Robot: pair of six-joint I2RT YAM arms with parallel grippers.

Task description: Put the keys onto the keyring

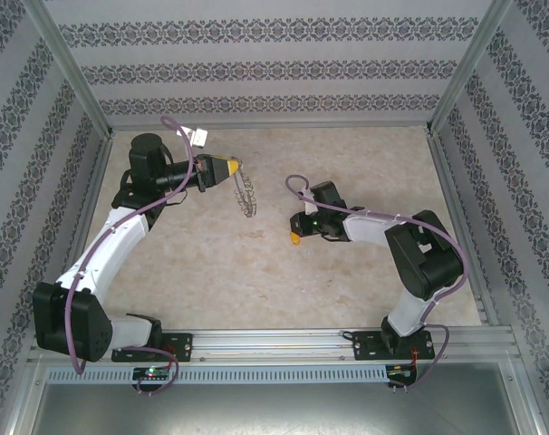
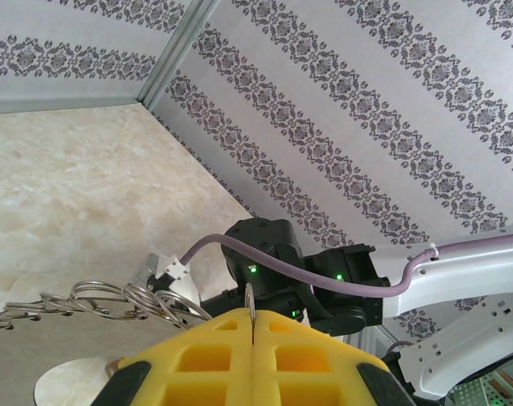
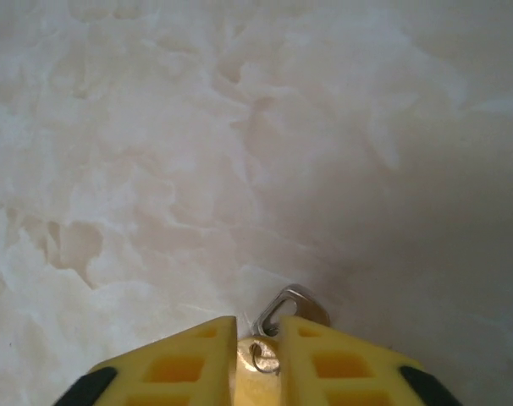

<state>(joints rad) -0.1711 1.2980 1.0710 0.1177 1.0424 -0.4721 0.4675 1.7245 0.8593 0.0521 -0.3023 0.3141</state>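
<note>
Left claw (image 1: 227, 169): raised above the far left of the surface (image 1: 347, 163), pressed together. Its wrist view shows one thin strand of wire nipped between the yellow tips.

Keyring (image 1: 247, 197): hangs loose from that pinch, just right of the left claw and clear of the surface. From above it reads as a thin dangling coil. From the wrist, its loops trail off to one side of the fingers.

Right claw (image 1: 295, 237): low over the middle of the surface, pointing down, well apart from the keyring. Its tips stand a little apart.

Key (image 3: 258, 353): the head sits in the narrow gap between those tips, and a small silver part pokes out ahead of them, close to the surface. Whether the fingers are bearing on the key or merely flank it cannot be told.

Assessment: the key is not yet on the keyring, and the right claw appears to be opening to let go of the key on the surface.

Recommendations:
- Grip the head flat, low in the tips, leaving its hole exposed
- Lift straight up before crossing
- Hold the left claw motionless, since the hanging keyring will likely swing at a touch
- Bring the key in slowly along the wire's line, not across it
</note>
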